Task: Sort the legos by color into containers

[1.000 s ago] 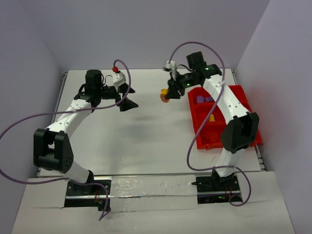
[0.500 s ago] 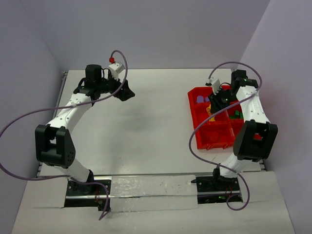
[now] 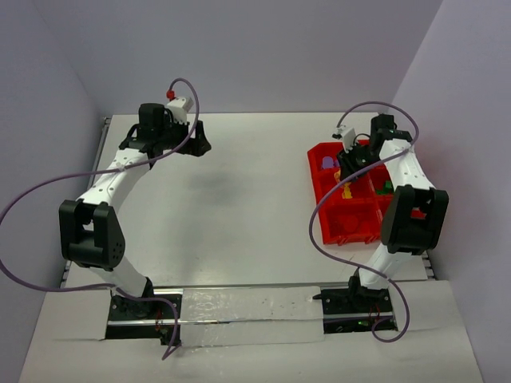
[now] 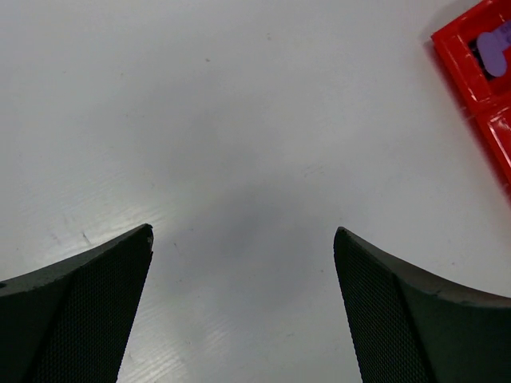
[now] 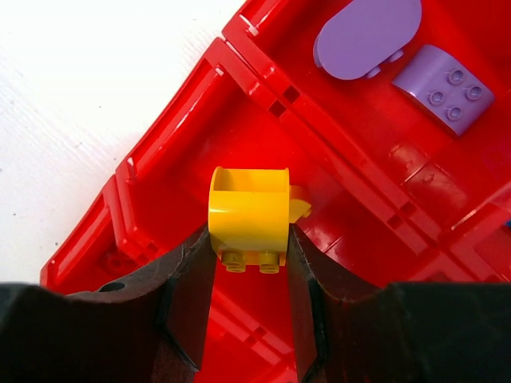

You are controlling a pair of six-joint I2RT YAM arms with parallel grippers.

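Observation:
The red tray (image 3: 331, 219) sits at the right of the table. My right gripper (image 3: 349, 165) hovers over its middle part, shut on a yellow brick (image 5: 249, 217) held studs toward the camera above a compartment of the tray (image 5: 172, 132). A second yellow bit (image 5: 300, 209) peeks out behind the held brick. Two purple pieces (image 5: 367, 36) (image 5: 437, 86) lie in the far compartment. My left gripper (image 3: 200, 145) is open and empty over bare table at the far left; its view (image 4: 243, 239) shows only table between the jaws and the tray's corner (image 4: 455, 48).
A green piece (image 3: 387, 187) lies in a right-hand compartment of the tray, and a yellow piece (image 3: 347, 192) in a middle one. Grey walls close the table at the back and both sides. Purple cables loop off both arms.
My right gripper carried the yellow brick from mid-table rightward to over the tray. My left gripper drew back toward the far left.

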